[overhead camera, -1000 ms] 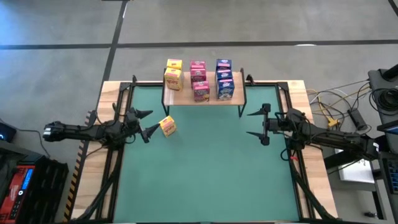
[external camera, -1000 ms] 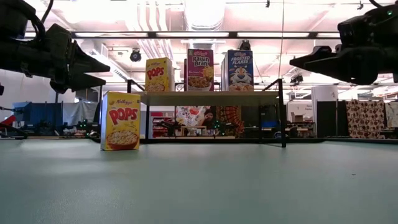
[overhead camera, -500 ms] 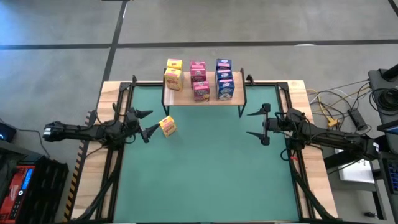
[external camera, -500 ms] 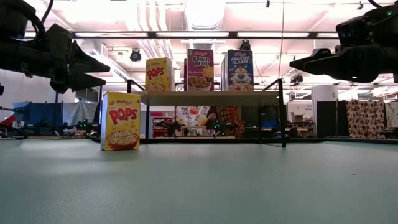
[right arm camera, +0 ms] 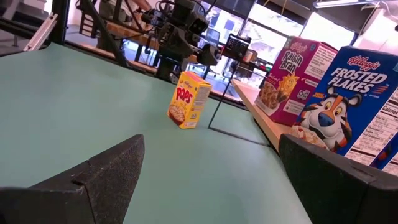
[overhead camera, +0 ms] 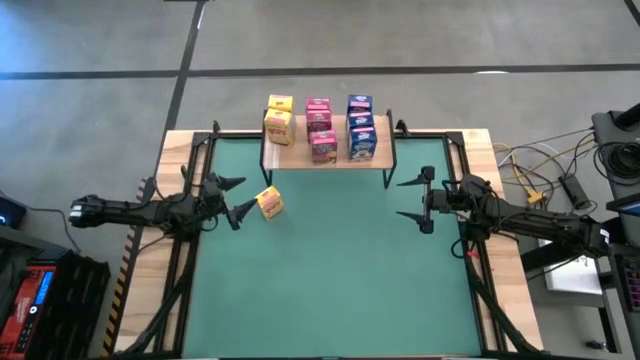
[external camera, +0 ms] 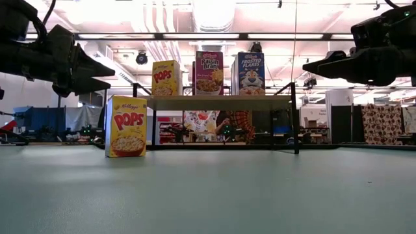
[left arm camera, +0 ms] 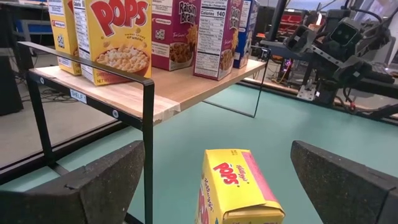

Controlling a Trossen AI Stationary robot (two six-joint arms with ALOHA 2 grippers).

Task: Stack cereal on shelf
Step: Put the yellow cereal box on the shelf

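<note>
A yellow cereal box stands upright on the green mat, left of the shelf's front left leg; it also shows in the low view and both wrist views. The wooden shelf carries yellow, pink and blue cereal boxes, in rows. My left gripper is open, level, just left of the lone yellow box, not touching it. My right gripper is open over the mat's right side, below the shelf's right end.
Black metal frames run along the mat's left and right edges. The shelf stands on thin black legs at the mat's far edge. Cables and equipment lie beyond the table's right side. Open mat lies toward the near edge.
</note>
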